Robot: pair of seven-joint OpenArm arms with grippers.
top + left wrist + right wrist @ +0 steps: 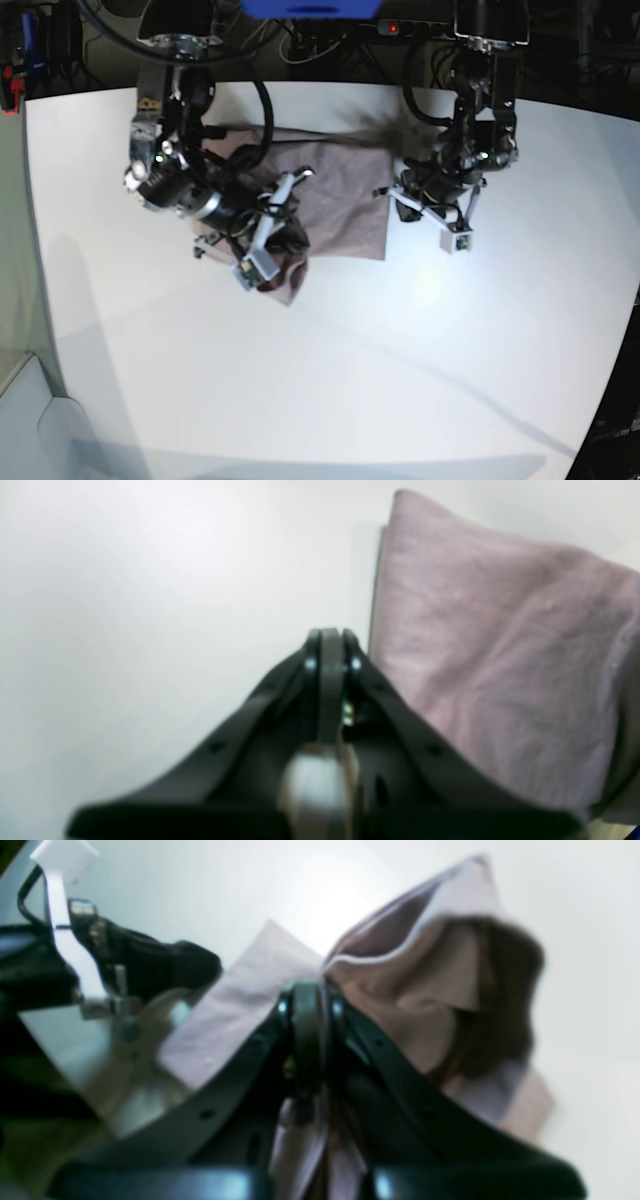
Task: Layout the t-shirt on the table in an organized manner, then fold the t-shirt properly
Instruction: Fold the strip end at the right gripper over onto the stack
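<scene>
The dusty mauve t-shirt (pixel 345 195) lies partly folded at the back middle of the white table (pixel 350 380). In the right wrist view my right gripper (pixel 307 990) is shut on a bunched fold of the t-shirt (pixel 415 1005), which rises in loose layers beyond the fingertips. From the base view that right gripper (pixel 288 238) sits over the shirt's front left corner. My left gripper (pixel 327 632) is shut with nothing in it, just left of the t-shirt (pixel 500 655) edge and over bare table (pixel 150 605). In the base view the left gripper (pixel 397 193) is beside the shirt's right edge.
The table's curved edge (pixel 35 300) runs down the left side, with floor beyond. Cables and dark equipment (pixel 330 40) crowd the space behind the table. The other arm (pixel 125 965) shows at the left of the right wrist view, close to the cloth.
</scene>
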